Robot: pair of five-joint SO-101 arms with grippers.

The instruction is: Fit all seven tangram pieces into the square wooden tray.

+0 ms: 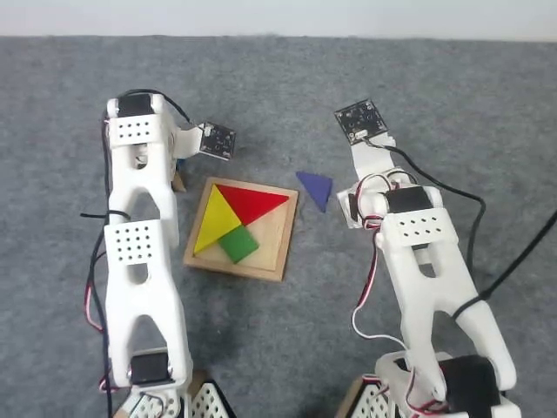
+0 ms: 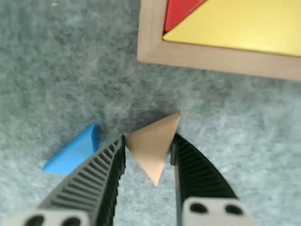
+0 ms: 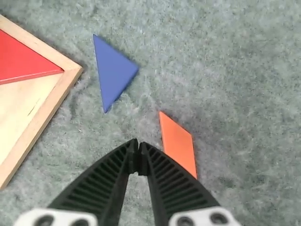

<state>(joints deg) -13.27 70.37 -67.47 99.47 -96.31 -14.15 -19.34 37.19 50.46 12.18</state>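
The square wooden tray [image 1: 280, 244] lies mid-table and holds a red triangle [image 1: 251, 202], a yellow triangle [image 1: 213, 222] and a green square [image 1: 238, 244]. My left gripper [image 2: 148, 140] is beside the tray's corner [image 2: 150, 52], its jaws closing on a tan triangle [image 2: 151, 143] that rests on the carpet. A light blue piece [image 2: 73, 151] lies just beside it. My right gripper [image 3: 138, 145] is shut on nothing, hovering over the carpet. An orange parallelogram [image 3: 178, 142] lies right beside its tips and a violet-blue triangle [image 3: 113, 70] sits farther on, near the tray's edge [image 3: 44, 110].
Grey carpet covers the table. The left arm [image 1: 139, 218] runs along the tray's left side and the right arm [image 1: 418, 235] stands to its right, with cables trailing from it. The violet-blue triangle [image 1: 315, 186] lies between tray and right arm.
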